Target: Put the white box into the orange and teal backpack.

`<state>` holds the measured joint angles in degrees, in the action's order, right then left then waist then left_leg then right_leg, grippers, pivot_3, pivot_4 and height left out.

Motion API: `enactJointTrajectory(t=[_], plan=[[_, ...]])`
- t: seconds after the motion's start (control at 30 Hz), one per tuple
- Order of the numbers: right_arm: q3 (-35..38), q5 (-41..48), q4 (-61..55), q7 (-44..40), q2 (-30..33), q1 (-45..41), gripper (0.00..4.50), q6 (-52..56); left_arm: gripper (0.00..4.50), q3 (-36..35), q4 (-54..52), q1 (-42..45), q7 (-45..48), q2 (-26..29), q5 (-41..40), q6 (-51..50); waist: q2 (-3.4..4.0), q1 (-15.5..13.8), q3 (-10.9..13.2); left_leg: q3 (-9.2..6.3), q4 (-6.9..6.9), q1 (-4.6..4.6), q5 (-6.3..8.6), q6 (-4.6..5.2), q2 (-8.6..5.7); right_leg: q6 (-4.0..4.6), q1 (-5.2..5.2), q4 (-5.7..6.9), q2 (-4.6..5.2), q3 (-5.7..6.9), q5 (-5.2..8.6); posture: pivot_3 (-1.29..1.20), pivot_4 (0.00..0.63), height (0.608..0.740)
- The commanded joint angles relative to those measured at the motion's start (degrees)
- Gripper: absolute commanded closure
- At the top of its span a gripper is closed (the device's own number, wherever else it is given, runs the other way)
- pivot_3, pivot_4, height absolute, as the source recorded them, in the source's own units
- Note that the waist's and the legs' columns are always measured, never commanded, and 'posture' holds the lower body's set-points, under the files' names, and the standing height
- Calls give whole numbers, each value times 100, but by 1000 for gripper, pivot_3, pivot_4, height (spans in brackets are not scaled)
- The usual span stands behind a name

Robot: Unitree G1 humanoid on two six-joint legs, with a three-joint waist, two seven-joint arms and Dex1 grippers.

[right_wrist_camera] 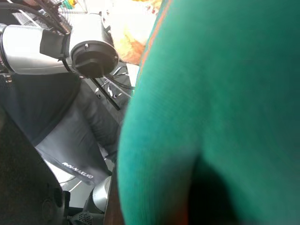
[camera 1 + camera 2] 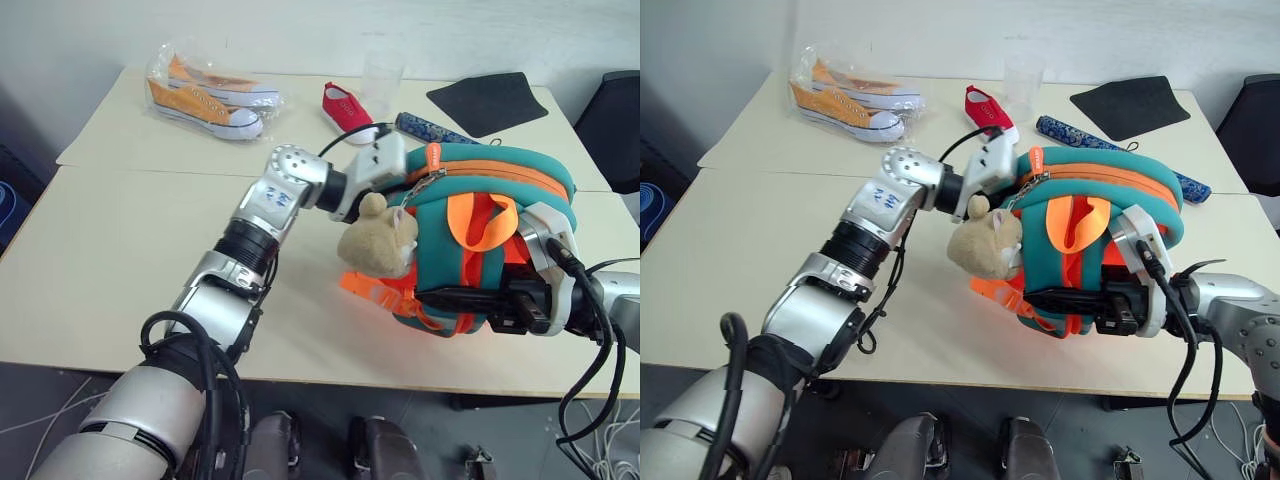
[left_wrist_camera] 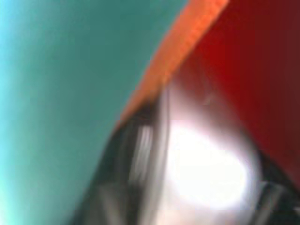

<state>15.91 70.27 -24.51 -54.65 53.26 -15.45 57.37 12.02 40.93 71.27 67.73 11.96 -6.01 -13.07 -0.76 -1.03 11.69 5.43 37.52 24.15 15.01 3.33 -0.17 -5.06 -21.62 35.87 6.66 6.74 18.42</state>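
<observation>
Reaching for the orange and teal backpack (image 2: 500, 165) at the mouth's 10 o'clock edge, the left gripper (image 3: 197, 206) is sitting beside a white blur, too washed out to identify; whether it is opening or closing cannot be told. The bag is lying at 3 o'clock on the table (image 2: 120, 260). The right gripper (image 2: 470, 298) is pinching the bag's fabric tight at 5 o'clock. The box is likely behaving as a light, rigid, smooth case, best held across its narrow sides. The backpack is looking soft and floppy, so its mouth is needing support.
</observation>
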Motion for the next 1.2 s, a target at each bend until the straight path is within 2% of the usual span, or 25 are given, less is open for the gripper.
enactJointTrajectory(t=[0.03,0.07,0.23,0.37,0.5,0.6,0.7,0.83,0.93,1.2], plan=[[110,-148,-99,256,-243,15,4500,-307,803,-719,107,146,203,557,-424,362,0,6,0,0,0,0,-1,-1,0,0,-1,1,0,1,0,0,150,740],[96,-289,-70,342,-321,6,4500,-426,520,-850,223,175,420,707,-548,411,0,14,0,-1,-1,-1,-2,-3,0,0,0,1,0,2,0,0,150,740],[8,-581,-3,480,-447,-33,4500,-560,520,-1189,500,0,1938,1473,-959,881,2,-4,0,2,3,1,-3,-5,-2,0,0,6,-3,8,0,0,150,740],[-15,-604,34,461,-430,-27,4500,-510,520,-1419,-473,-465,2235,1719,-1473,462,2,-27,0,-2,11,1,-1,-2,-3,0,6,9,-3,7,0,0,150,740],[-163,-657,54,454,-447,-70,4500,-440,520,-1099,-2383,-1450,1739,1655,-1606,184,3,-14,-1,-4,19,1,3,4,-3,-1,13,11,-1,0,-1,0,150,740],[-138,-599,79,530,-455,-128,4500,-386,520,-981,-3274,-1804,1030,1363,-1644,-148,3,-17,-1,-4,21,0,2,4,-3,-1,14,10,-2,-2,-1,0,150,740],[-116,-566,115,547,-427,-169,4500,-342,520,-829,-3878,-2093,411,894,-1668,-334,3,-23,-1,-4,25,0,1,5,-2,-2,14,10,-1,-3,-1,0,150,740],[-114,-600,137,464,-391,-169,4500,-315,520,-545,-4043,-2321,32,674,-1386,-158,8,-8,-4,-1,25,-4,1,4,-2,-2,15,11,-3,-4,-1,0,150,740],[-48,-595,126,459,-382,-129,4500,-317,1056,-596,-4075,-2372,-177,540,-1463,-5,8,-12,-4,-1,24,-4,-2,0,1,-2,14,12,-7,-2,-1,0,150,740],[92,-544,29,511,-389,64,4500,-313,3187,-824,-3665,-2179,-386,787,-1486,15,8,-33,-4,-1,25,-4,-1,1,1,-2,15,10,-5,-2,-1,0,150,740]])
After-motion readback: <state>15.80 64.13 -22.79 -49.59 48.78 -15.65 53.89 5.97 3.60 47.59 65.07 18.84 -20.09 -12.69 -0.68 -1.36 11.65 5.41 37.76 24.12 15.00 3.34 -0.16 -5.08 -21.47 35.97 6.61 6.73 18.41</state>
